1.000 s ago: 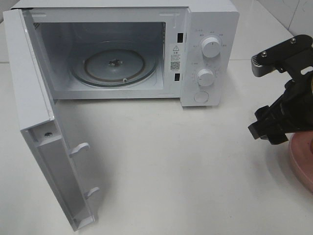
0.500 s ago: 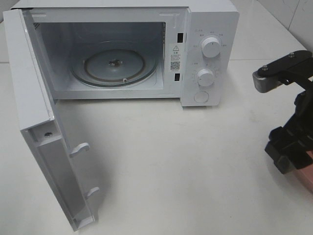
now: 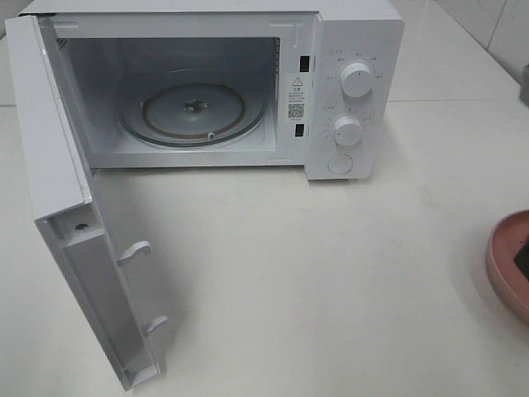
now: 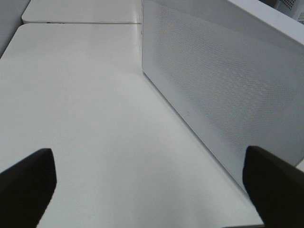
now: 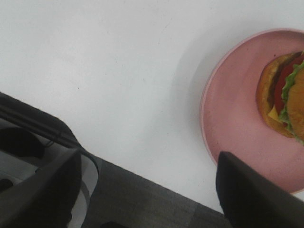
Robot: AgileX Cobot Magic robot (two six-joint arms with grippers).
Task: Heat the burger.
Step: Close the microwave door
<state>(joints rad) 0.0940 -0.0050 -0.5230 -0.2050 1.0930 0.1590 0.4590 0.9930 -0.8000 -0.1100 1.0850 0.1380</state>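
The burger (image 5: 285,92), with an orange-brown bun, green lettuce and a red layer, lies on a pink plate (image 5: 232,123) in the right wrist view, cut off by the frame edge. My right gripper (image 5: 147,190) is open above the table edge beside the plate, with nothing between its fingers (image 5: 47,190). In the high view only the plate's rim (image 3: 500,265) shows at the far right, and the burger is out of view there. My left gripper (image 4: 149,190) is wide open and empty, next to the microwave's open door.
The white microwave (image 3: 355,50) stands at the back with its door (image 3: 74,223) swung fully open to the left. Its glass turntable (image 3: 194,112) is bare. White tabletop (image 3: 314,273) lies between microwave and plate. Dark floor (image 5: 142,209) lies past the table edge.
My right arm has drawn away to the right and left the high view almost entirely. The pink plate's rim is now uncovered. The microwave has not changed.
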